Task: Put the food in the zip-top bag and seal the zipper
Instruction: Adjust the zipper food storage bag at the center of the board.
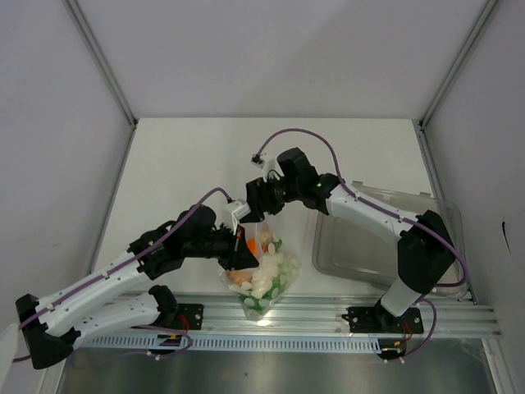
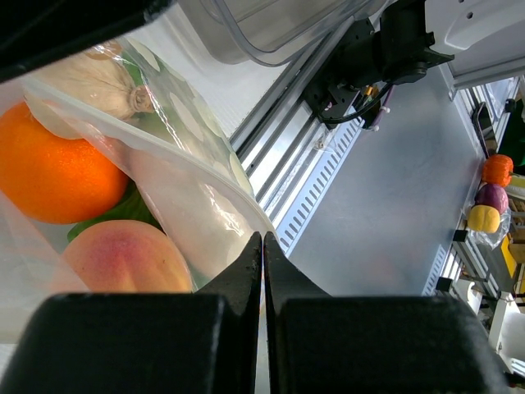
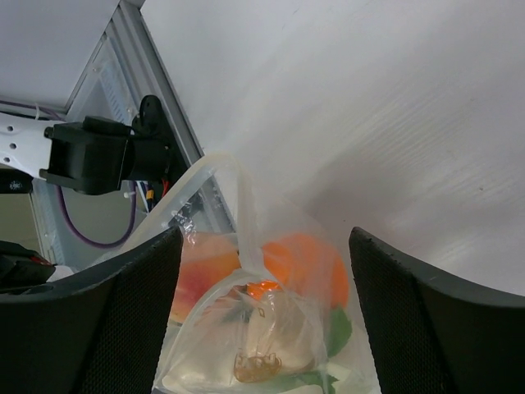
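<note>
The clear zip-top bag hangs lifted over the table's near edge, with the food inside it. In the left wrist view the bag holds the orange, a reddish-orange fruit, a pale piece and green lettuce. My left gripper is shut on the bag's edge. My right gripper is wide open just above the bag, its fingers apart from the film; it also shows in the top view. The bag's mouth band stands up, and I cannot tell whether the zipper is pressed shut.
A rigid clear tray lies on the table at the right, under the right arm. The aluminium rail with both arm bases runs along the near edge below the bag. More toy foods sit off the table.
</note>
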### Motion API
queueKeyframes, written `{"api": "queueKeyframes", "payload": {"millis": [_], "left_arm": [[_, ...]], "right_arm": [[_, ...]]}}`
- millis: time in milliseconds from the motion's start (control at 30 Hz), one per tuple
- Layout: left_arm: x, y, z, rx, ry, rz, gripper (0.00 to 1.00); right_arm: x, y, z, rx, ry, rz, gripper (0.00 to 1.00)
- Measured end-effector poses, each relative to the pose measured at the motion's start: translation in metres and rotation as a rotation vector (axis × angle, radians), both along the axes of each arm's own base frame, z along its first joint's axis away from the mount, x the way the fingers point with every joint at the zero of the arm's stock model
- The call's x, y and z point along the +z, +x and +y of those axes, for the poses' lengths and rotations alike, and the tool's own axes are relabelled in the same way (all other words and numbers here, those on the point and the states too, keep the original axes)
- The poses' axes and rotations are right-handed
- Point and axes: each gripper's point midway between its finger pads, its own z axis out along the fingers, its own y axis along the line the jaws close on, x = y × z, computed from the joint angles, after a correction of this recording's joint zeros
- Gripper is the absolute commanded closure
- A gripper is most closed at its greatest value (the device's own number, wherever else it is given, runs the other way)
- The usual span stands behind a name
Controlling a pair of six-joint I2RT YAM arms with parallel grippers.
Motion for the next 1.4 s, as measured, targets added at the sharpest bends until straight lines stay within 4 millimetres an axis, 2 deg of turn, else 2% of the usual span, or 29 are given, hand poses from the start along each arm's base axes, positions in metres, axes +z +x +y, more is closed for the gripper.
{"api": "queueKeyframes", "payload": {"millis": [200,267,300,367,400,467,500,567,600,700,900,933,1000,1033,1133,1300,1400], "left_arm": [[0.0,0.0,0.0,0.001,0.0,0.0,0.99],[0.0,0.0,0.0,0.001,0.001,0.0,0.99],[0.0,0.0,0.0,0.001,0.001,0.0,0.99],[0.0,0.0,0.0,0.001,0.001,0.0,1.0],[0.0,0.0,0.0,0.001,0.001,0.0,0.99],[0.0,0.0,0.0,0.001,0.001,0.0,0.99],[0.0,0.0,0.0,0.001,0.001,0.0,0.99],[0.0,0.0,0.0,0.001,0.001,0.0,0.99],[0.0,0.0,0.0,0.002,0.001,-0.001,0.99],[0.0,0.001,0.0,0.004,0.001,-0.003,0.99],[0.011,0.009,0.007,0.058,0.02,-0.035,0.79],[0.016,0.012,0.01,0.078,0.019,-0.052,0.66],[0.028,0.018,0.017,0.128,0.013,-0.095,0.52],[0.034,0.022,0.021,0.165,0.006,-0.116,0.41],[0.051,0.03,0.039,0.26,-0.028,-0.183,0.28],[0.075,0.03,0.068,0.378,-0.127,-0.275,0.21],[0.064,0.024,0.072,0.363,-0.162,-0.283,0.2]], "right_arm": [[-0.011,-0.006,-0.003,0.01,-0.02,0.014,0.28],[-0.017,-0.008,-0.005,0.009,-0.031,0.024,0.37],[-0.019,-0.009,-0.006,0.007,-0.035,0.026,0.47],[-0.022,-0.01,-0.008,0.004,-0.04,0.03,0.51],[-0.022,-0.01,-0.009,0.001,-0.041,0.031,0.63],[-0.022,-0.011,-0.01,-0.004,-0.04,0.032,0.73],[-0.022,-0.012,-0.011,-0.007,-0.039,0.031,0.81],[-0.021,-0.013,-0.013,-0.014,-0.034,0.035,0.83],[-0.02,-0.012,-0.014,-0.02,-0.032,0.036,0.89],[-0.019,-0.014,-0.017,-0.033,-0.029,0.036,0.99],[-0.01,-0.019,-0.027,-0.066,-0.018,0.025,1.0],[-0.008,-0.02,-0.028,-0.072,-0.014,0.023,1.0],[-0.005,-0.023,-0.032,-0.084,-0.007,0.02,1.0],[-0.003,-0.024,-0.034,-0.09,-0.004,0.016,1.0],[-0.001,-0.027,-0.04,-0.113,0.003,0.012,1.0],[0.006,-0.034,-0.052,-0.156,0.018,0.009,1.0],[0.014,-0.038,-0.057,-0.181,0.037,0.007,1.0]]}}
